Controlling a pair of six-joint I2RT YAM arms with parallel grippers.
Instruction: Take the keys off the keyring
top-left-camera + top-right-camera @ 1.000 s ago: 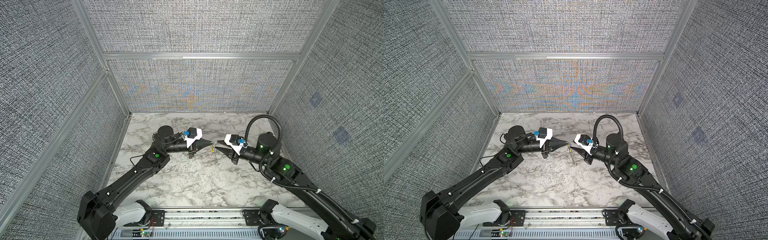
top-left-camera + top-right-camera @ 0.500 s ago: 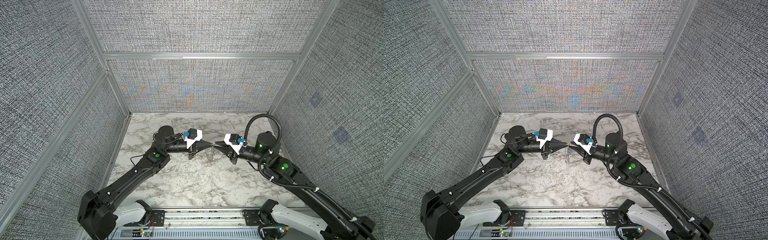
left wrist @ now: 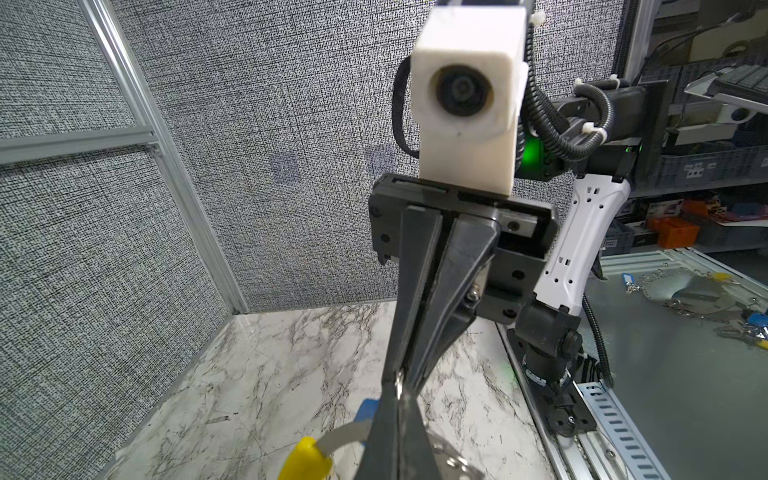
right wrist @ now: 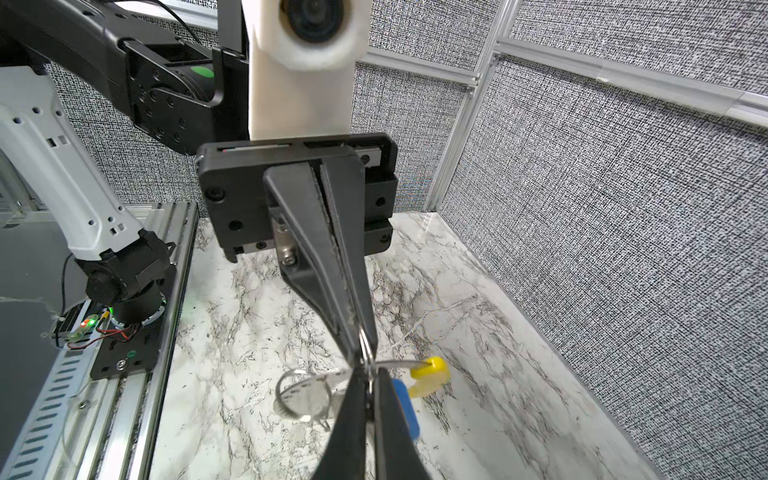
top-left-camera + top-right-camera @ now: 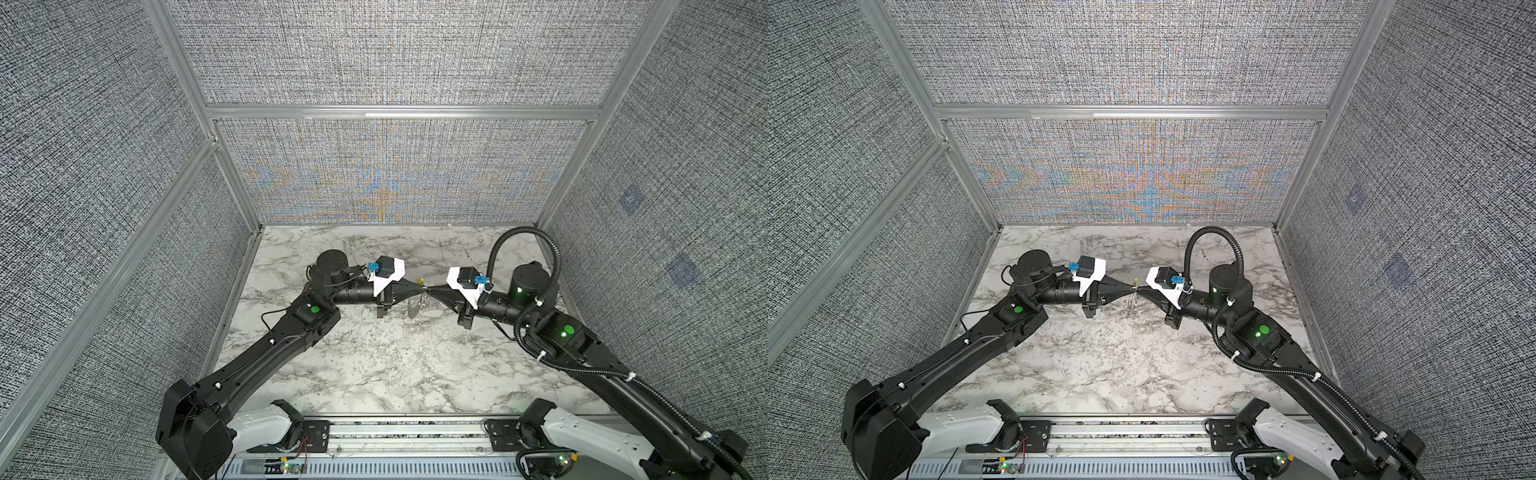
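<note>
My two grippers meet tip to tip above the middle of the marble table point(image 5: 374, 374). The left gripper point(image 5: 423, 287) point(image 3: 397, 390) is shut on the keyring point(image 5: 415, 307) point(image 4: 399, 365), a thin grey hoop that hangs below the tips. Its yellow sleeve point(image 3: 305, 461) point(image 4: 432, 368) sticks out behind. The right gripper point(image 5: 433, 289) point(image 4: 368, 376) is shut on the hoop's thin rim at nearly the same spot. The blue key point(image 4: 405, 409) point(image 3: 368, 409) hangs beside the right fingers. A pale, blurred piece swings below; I cannot make out its shape.
Grey fabric walls with aluminium posts point(image 5: 245, 187) close in the table on three sides. Both arm bases sit on a rail point(image 5: 407, 432) along the front edge. The right arm's black cable hose point(image 5: 519, 237) loops up behind its wrist.
The right gripper has moved left to the left gripper's tip and closed its jaws there. The hanging hoop has swung. The left arm has held still.
</note>
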